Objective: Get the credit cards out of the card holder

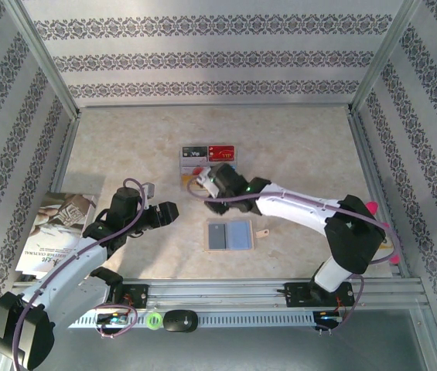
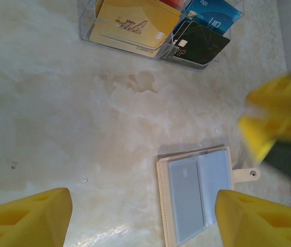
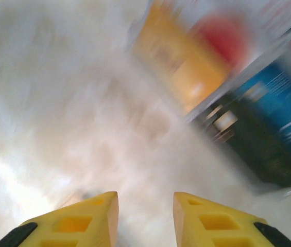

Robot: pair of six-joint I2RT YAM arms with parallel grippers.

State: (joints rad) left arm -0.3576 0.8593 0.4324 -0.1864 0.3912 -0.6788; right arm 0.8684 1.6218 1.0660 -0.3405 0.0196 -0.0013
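Observation:
The card holder [image 1: 230, 236] lies open and flat on the table, tan-edged with grey-blue sleeves and a strap tab [image 1: 262, 232] on its right. In the left wrist view the card holder [image 2: 197, 198] sits between my fingers' line and slightly right, its left sleeve darker. My left gripper [image 1: 170, 212] [image 2: 142, 218] hovers open to the holder's left, holding nothing. Credit cards [image 1: 207, 158] [image 2: 135, 23] lie in a clear tray farther back. My right gripper [image 1: 199, 185] [image 3: 145, 206] is open and empty just in front of that tray; this view is blurred.
The clear tray [image 2: 86, 25] holds yellow, black, blue and red cards. A printed booklet [image 1: 56, 232] lies at the left edge beside my left arm. Patterned walls enclose the table on three sides. My right gripper's yellow fingers [image 2: 279, 116] show at the right of the left wrist view.

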